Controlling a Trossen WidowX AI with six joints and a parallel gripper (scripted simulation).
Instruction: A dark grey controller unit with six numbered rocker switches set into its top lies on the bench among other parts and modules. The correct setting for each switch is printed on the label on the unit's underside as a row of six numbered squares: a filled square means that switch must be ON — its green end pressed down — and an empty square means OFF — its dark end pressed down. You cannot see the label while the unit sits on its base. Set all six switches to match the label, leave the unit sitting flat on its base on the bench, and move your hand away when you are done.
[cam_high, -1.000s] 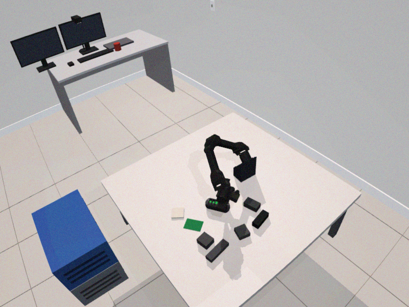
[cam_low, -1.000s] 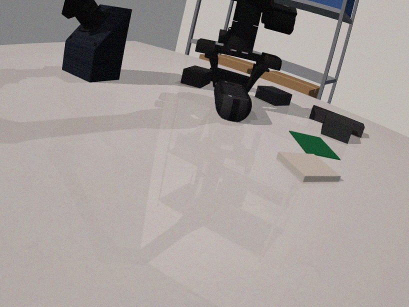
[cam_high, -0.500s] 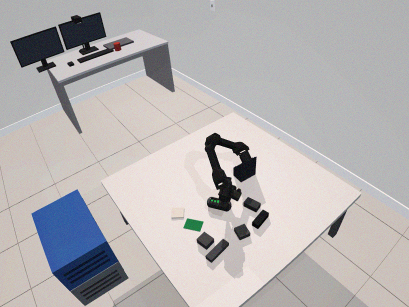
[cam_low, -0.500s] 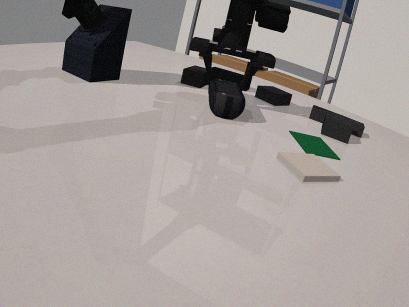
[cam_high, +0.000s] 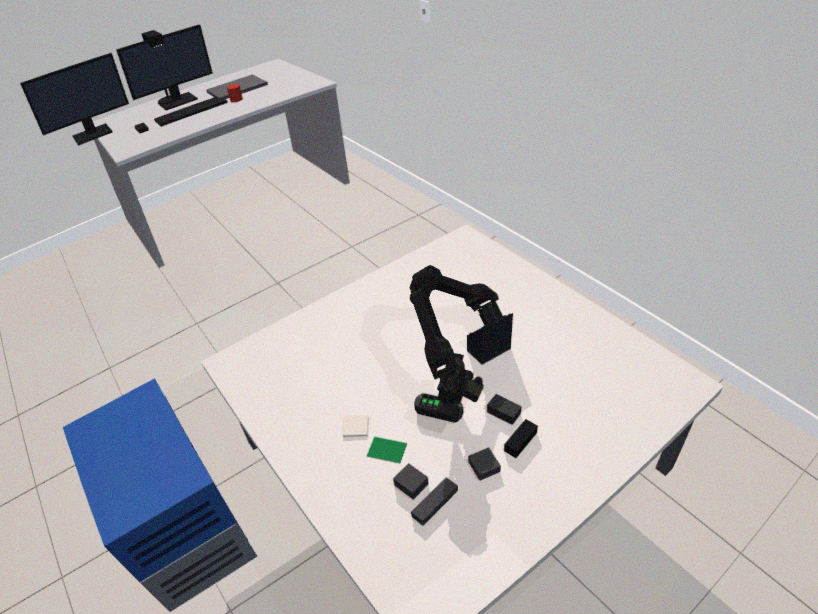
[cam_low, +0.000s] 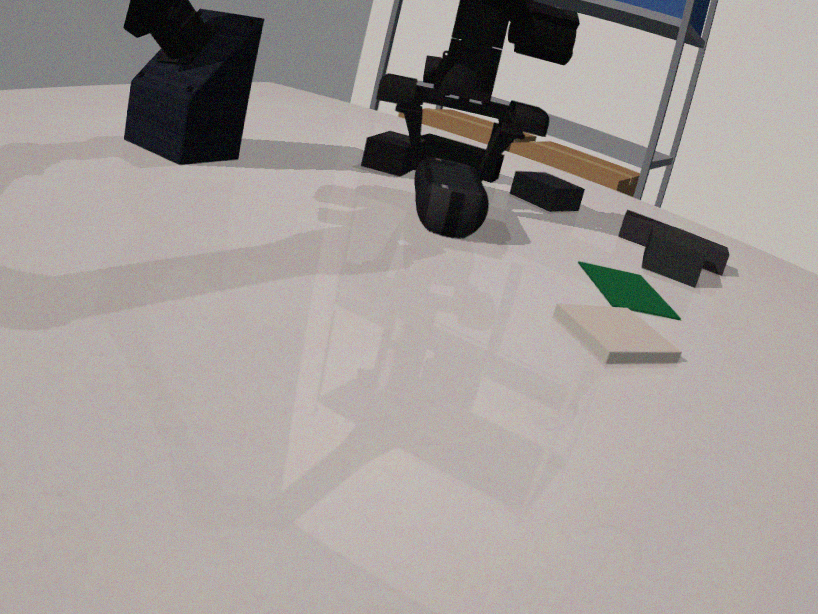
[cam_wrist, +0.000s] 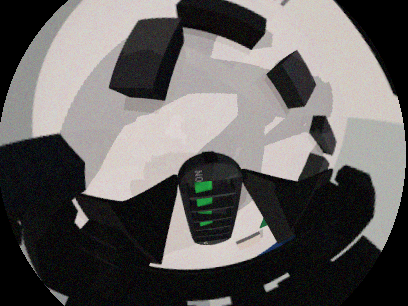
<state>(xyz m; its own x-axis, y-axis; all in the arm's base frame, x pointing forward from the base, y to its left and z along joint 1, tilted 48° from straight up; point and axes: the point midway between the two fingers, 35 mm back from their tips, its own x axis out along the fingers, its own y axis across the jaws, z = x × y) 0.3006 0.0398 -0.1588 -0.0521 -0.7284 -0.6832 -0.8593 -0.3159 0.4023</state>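
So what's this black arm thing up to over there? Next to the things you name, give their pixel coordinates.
A robot arm (cam_high: 426, 313) (cam_low: 479, 56) has its claw (cam_high: 450, 400) (cam_low: 455, 169) (cam_wrist: 210, 176) closed around a dark controller unit (cam_high: 434, 410) (cam_low: 451, 204) (cam_wrist: 212, 202) with a row of switches on top. Some switches show green ends. The job is to set them to match a label underneath, which none of these views shows, so I cannot tell which are right. Whether the unit is touching the bench is also unclear. Other dark blocks and a green board (cam_high: 387, 449) (cam_low: 627, 289) lie nearby.

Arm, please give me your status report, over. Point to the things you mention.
Pincer (cam_high: 450, 399) (cam_low: 453, 166) (cam_wrist: 210, 176) shut on controller unit (cam_high: 432, 411) (cam_low: 452, 204) (cam_wrist: 212, 200). Underside label not visible. Green board (cam_high: 386, 449) (cam_low: 631, 290) (cam_wrist: 263, 223) lies apart, seems not in the way.
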